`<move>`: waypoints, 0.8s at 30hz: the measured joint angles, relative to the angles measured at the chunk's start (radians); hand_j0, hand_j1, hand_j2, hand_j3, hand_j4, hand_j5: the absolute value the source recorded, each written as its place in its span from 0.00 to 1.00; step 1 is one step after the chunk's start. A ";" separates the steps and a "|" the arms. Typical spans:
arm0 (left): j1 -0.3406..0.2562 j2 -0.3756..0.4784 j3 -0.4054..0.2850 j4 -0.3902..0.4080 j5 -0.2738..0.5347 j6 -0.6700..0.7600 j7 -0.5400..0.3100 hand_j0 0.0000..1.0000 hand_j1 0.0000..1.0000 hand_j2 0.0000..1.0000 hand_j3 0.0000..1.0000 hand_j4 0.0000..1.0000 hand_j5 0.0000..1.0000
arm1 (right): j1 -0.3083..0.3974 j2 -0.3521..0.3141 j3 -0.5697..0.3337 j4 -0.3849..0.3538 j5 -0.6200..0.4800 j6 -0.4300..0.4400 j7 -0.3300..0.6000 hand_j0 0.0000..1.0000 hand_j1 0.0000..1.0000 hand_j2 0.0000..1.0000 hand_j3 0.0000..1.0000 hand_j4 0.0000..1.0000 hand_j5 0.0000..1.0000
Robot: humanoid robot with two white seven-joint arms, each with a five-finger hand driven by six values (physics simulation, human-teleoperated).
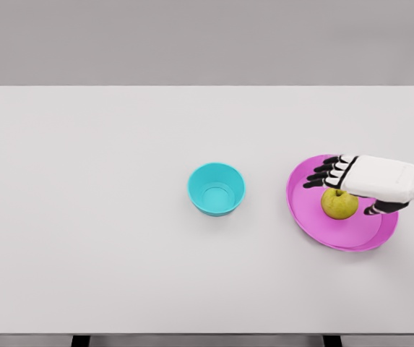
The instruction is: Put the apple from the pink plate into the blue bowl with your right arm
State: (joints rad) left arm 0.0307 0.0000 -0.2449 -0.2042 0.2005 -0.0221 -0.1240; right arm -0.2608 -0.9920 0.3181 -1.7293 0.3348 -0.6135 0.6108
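Yellow-green apple (339, 204) on the pink plate (315, 217), toward the right side of the white counter (120, 217). Blue bowl (216, 189) upright near the counter's middle, well apart from the plate, to its left. Right hand (344, 184) in from the right edge, directly over the apple, dark fingers (319, 176) spread past it, thumb on the near side; contact with the fruit possible but not clear from this angle. Hand loosely open, nothing gripped.
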 measured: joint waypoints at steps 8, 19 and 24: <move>0.000 0.000 0.000 0.000 0.000 0.000 0.000 1.00 1.00 1.00 1.00 1.00 1.00 | -0.061 0.032 0.055 0.083 0.006 0.001 0.000 1.00 1.00 1.00 1.00 1.00 1.00; 0.000 0.000 0.000 0.000 0.000 0.000 0.000 1.00 1.00 1.00 1.00 1.00 1.00 | -0.078 0.048 0.124 0.168 0.013 0.000 0.000 1.00 1.00 1.00 1.00 1.00 1.00; 0.000 0.000 0.000 0.000 0.000 0.000 0.000 1.00 1.00 1.00 1.00 1.00 1.00 | -0.129 0.058 0.162 0.196 0.012 0.001 0.000 1.00 1.00 1.00 1.00 1.00 1.00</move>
State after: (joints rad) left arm 0.0307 0.0000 -0.2448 -0.2042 0.2005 -0.0224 -0.1240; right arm -0.3896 -0.9341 0.4805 -1.5331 0.3470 -0.6128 0.6111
